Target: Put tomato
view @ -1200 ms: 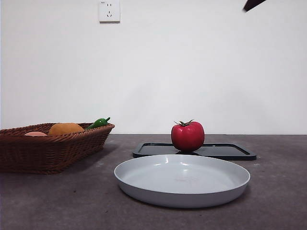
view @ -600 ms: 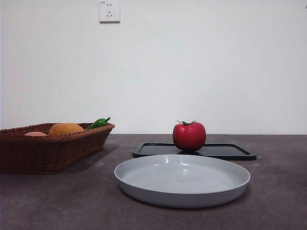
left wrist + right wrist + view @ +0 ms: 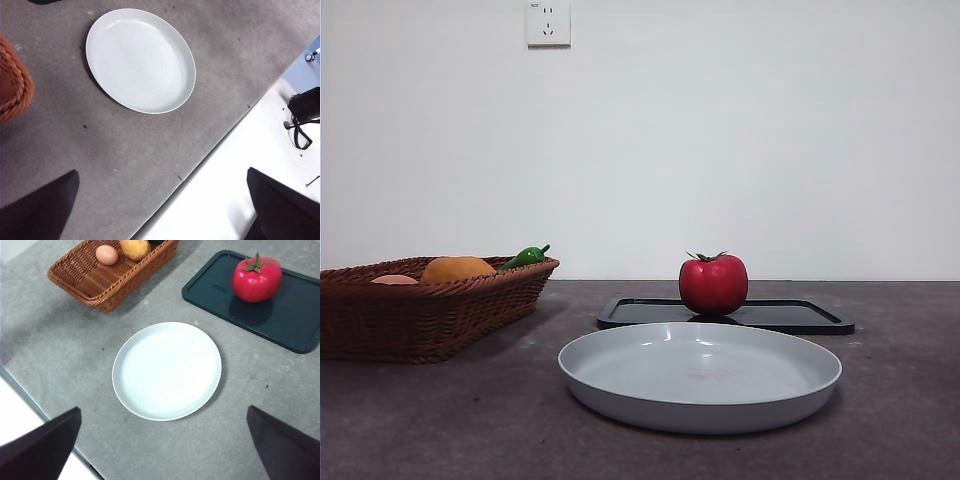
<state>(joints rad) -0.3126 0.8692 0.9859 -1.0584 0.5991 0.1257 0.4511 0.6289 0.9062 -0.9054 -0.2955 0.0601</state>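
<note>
The glossy red tomato point(image 3: 713, 284) point(image 3: 256, 279) with a green stem sits upright on the dark tray point(image 3: 800, 316) point(image 3: 295, 315), near its middle in the front view. No gripper touches it. My right gripper point(image 3: 162, 450) hangs high over the table's near side, open and empty, looking down on the tomato and the plate. My left gripper point(image 3: 162, 210) is also open and empty, raised above the table edge. Neither arm shows in the front view.
A light grey plate point(image 3: 700, 375) point(image 3: 167, 370) point(image 3: 140, 60) lies in front of the tray. A wicker basket point(image 3: 420, 305) point(image 3: 112, 275) at the left holds an orange fruit point(image 3: 457, 268), an egg point(image 3: 107, 254) and a green pepper point(image 3: 527, 256).
A black arm tip at the front view's top right has gone out of view. The tomato has shifted very slightly to the right on the tray.
</note>
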